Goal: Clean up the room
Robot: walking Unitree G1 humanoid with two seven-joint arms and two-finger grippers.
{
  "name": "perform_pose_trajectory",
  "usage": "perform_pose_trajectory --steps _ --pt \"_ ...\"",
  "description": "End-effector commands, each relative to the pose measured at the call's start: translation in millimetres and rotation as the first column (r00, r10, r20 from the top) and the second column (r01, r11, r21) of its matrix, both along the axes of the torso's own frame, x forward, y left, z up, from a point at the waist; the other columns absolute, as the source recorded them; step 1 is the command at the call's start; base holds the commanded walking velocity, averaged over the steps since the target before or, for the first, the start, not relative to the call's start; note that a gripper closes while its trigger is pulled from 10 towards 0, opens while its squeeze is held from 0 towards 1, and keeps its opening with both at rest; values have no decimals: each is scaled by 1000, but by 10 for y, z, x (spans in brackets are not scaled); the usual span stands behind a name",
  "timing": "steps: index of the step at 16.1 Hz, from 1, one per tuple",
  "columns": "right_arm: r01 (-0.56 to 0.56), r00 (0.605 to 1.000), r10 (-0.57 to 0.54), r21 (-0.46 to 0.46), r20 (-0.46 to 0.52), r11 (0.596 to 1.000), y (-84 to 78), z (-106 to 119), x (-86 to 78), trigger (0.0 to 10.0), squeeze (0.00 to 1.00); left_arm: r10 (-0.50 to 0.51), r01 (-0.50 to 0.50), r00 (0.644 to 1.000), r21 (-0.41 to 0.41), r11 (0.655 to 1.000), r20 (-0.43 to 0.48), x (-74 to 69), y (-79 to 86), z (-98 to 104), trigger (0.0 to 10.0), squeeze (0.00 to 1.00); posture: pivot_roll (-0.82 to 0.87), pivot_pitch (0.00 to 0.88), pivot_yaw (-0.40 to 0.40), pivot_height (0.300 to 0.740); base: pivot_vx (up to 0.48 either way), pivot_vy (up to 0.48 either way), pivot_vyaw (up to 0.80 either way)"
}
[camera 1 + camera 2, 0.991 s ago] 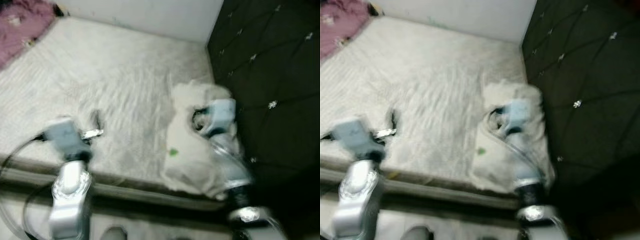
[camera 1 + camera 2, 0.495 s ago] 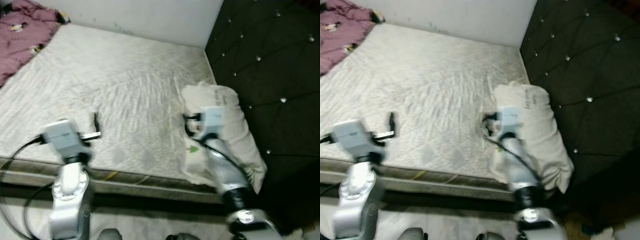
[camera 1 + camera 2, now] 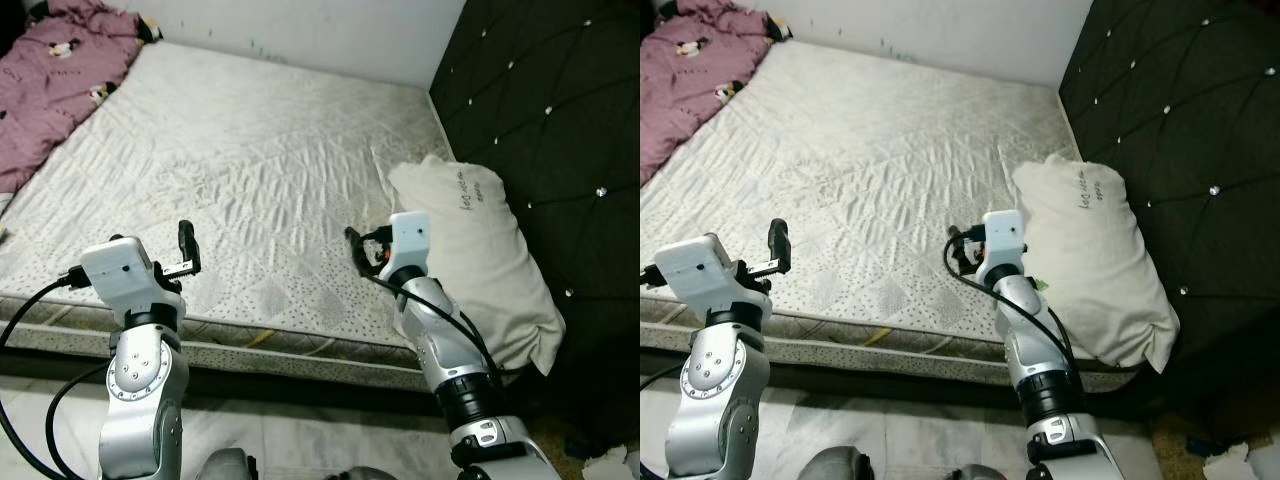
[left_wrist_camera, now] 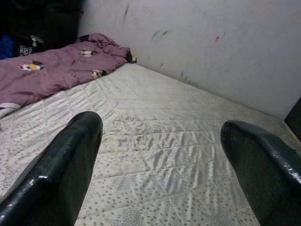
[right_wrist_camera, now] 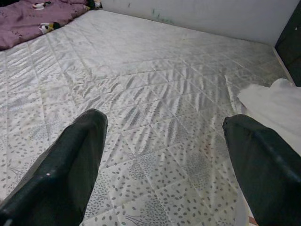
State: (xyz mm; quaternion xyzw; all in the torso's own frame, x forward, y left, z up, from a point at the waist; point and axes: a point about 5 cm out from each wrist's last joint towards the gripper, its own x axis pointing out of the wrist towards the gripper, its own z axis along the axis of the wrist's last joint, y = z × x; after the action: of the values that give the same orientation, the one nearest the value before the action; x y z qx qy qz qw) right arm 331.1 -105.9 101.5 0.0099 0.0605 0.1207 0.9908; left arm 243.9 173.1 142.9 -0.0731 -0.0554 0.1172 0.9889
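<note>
A white pillow (image 3: 480, 262) lies at the head end of the bare quilted mattress (image 3: 260, 170), against the dark headboard. My right gripper (image 3: 358, 250) hovers just left of the pillow, well above the mattress. It is open and holds nothing (image 5: 164, 121), and the pillow's edge (image 5: 277, 103) shows beside one finger. My left gripper (image 3: 187, 250) is raised over the near left edge of the mattress, open and empty (image 4: 162, 127). A purple blanket (image 3: 55, 75) lies crumpled at the mattress's far left.
A black tufted headboard (image 3: 545, 110) stands along the right. A white wall (image 3: 300, 30) runs behind the bed. The mattress's front edge (image 3: 300, 345) is close before me, above pale floor tiles (image 3: 300, 445). Some white litter (image 3: 612, 462) lies on the floor at the lower right.
My right gripper has come off the pillow and now sits to its left. The pillow has settled flat by the headboard. The camera has shifted and the picture has sharpened.
</note>
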Motion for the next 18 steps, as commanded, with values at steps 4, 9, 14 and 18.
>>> perform_pose_trajectory --steps 4,9,14,18 --pt "21 1000 -21 -8 -7 1000 -88 2 12 10000 0 -19 19 1000 -32 999 6 5 -74 8 10000 0 137 46 -108 740 0 240 -266" --pt "18 1000 -18 -4 -9 1000 -86 0 7 10000 0 -19 19 1000 -34 999 7 1 -75 9 10000 0 136 48 -107 740 0 480 0" --pt "11 1000 -11 -7 -13 1000 -75 -7 10 10000 0 -19 19 1000 -37 999 6 7 -74 7 10000 0 135 49 -108 740 0 480 0" --pt "-2 1000 2 -10 -19 1000 -61 -16 11 10000 0 -26 27 999 -27 999 25 8 -86 28 10000 0 134 47 -108 740 0 231 0"
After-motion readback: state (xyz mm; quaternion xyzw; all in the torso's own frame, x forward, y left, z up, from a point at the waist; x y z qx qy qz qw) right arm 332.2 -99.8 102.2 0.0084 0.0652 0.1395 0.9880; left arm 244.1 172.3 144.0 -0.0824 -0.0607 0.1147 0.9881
